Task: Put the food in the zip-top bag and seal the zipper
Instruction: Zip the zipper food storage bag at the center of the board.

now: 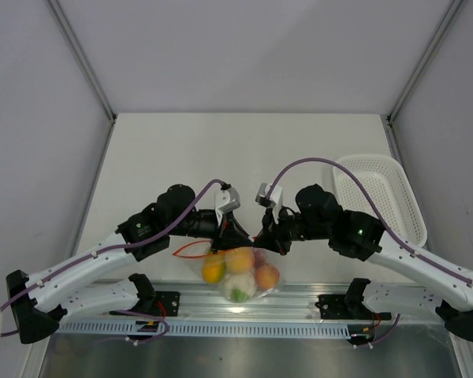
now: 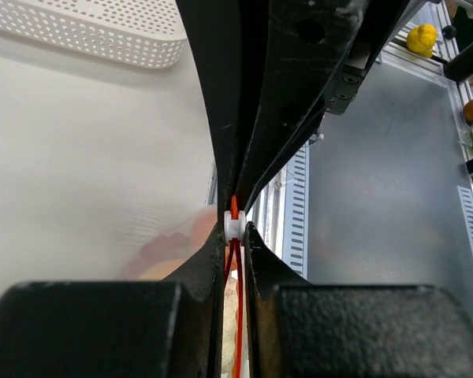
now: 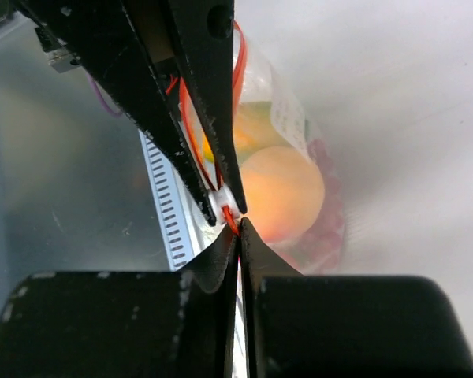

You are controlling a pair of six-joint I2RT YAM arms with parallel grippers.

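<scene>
The zip-top bag is at the lower centre of the top view, just under the spot where the two grippers meet. It bulges with the food — orange and yellow round fruits, a white-green vegetable piece lowest down and, in the right wrist view, a red berry cluster along the bag's right side. Whether the bag hangs free or rests on the surface I cannot tell.

The zipper runs along the bag's mouth, and a loop of it sticks out to the left of the bag in the top view. In the left wrist view the left gripper has its fingers pressed almost together on the red-orange strip, right at a small white end piece. The right gripper pinches the strip the same way, fingers nearly touching, with the white piece just above its tips.

The grippers sit tip to tip — each one's dark fingers fill the upper part of the other's view. A white perforated basket lies at the right of the table, well apart from the bag.
</scene>
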